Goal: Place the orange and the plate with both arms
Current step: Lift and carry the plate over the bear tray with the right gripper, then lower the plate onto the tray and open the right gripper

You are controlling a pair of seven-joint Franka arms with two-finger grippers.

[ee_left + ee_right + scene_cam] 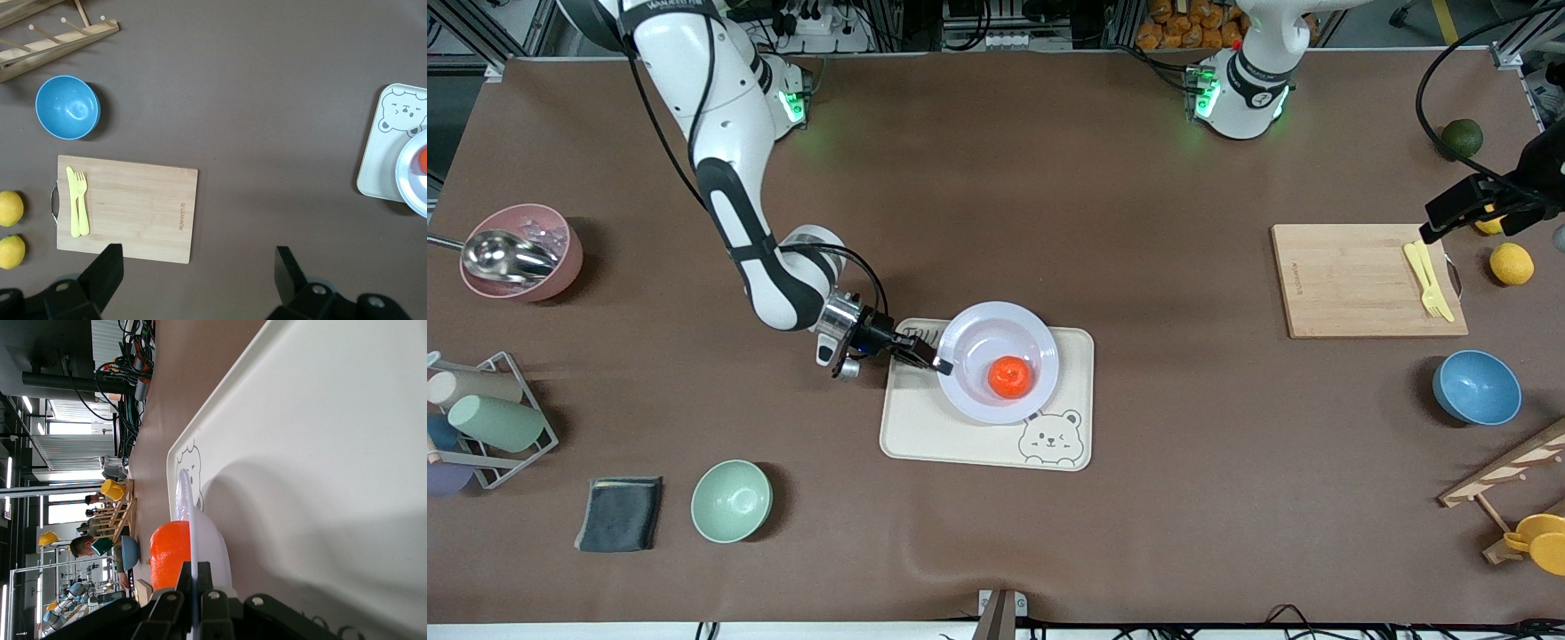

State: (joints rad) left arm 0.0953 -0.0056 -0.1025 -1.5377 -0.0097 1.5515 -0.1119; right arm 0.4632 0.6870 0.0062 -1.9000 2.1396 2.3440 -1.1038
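Observation:
The pale lavender-white plate (987,342) is over the cream bear-printed tray (925,427) in the middle of the table. The red-orange orange (1009,376) lies in the plate. My right gripper (938,363) is shut on the plate's rim at the right arm's end. In the right wrist view the fingers (194,570) pinch the thin rim of the plate (210,540), with the orange (170,550) just past it and a shadow on the tray (320,453). My left gripper (1463,209) is open and empty, high over the cutting board's end (198,263).
A wooden cutting board (1360,280) carries a yellow-green fork and knife (1427,277). Lemons (1512,263), a dark green fruit (1462,137) and a blue bowl (1476,387) are near it. A mint bowl (731,500), dark cloth (619,514), cup rack (489,427) and pink bowl (520,252) are at the right arm's end.

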